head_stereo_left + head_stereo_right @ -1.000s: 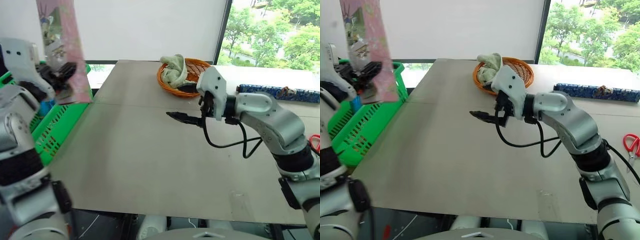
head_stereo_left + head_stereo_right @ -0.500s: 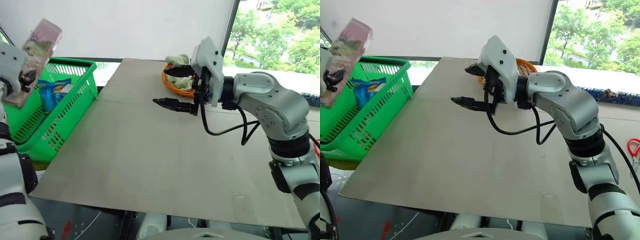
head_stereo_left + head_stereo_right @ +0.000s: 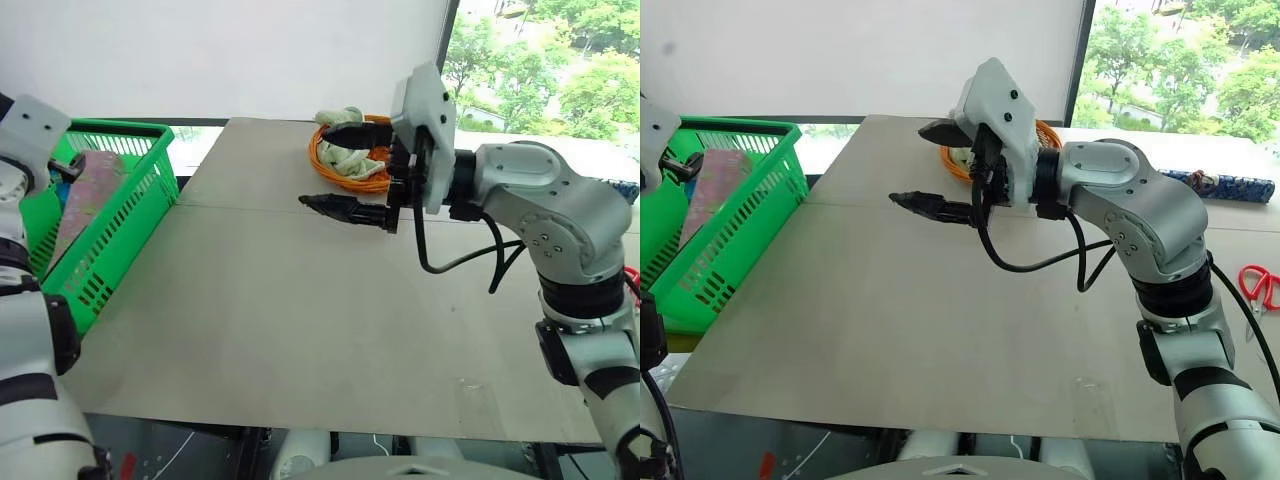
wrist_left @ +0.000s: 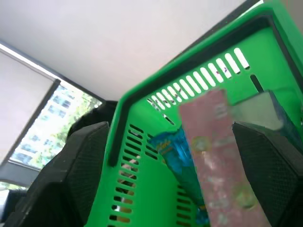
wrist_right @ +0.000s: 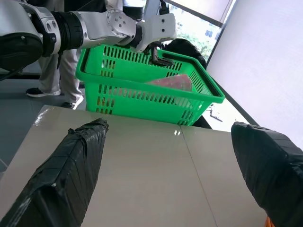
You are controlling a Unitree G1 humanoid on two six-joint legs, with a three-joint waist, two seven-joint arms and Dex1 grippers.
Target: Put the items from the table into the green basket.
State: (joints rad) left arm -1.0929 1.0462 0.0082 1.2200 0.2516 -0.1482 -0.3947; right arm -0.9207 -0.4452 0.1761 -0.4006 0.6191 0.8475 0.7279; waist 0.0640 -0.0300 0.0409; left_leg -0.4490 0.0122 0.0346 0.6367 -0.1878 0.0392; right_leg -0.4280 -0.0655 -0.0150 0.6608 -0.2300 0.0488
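Left pincer [image 4: 165, 179] spread over pink-and-silver foil packet [image 4: 222, 161] in green basket [image 3: 120, 235]

Beyond the spread left claw [image 4: 165, 189], the pink foil packet [image 4: 218, 161] was blurred and cut off by the frame edge; the blue item [image 4: 177, 156] behind it was half covered. Past the right claw [image 3: 335, 165], the orange basket's [image 3: 345, 170] contents stayed partly hidden.

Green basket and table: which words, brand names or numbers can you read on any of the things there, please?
None can be read.
Pink snack packet in the green basket: printing too blurred to read.
Blue packet beside it: yellow marks, not readable.
Table: no writing.
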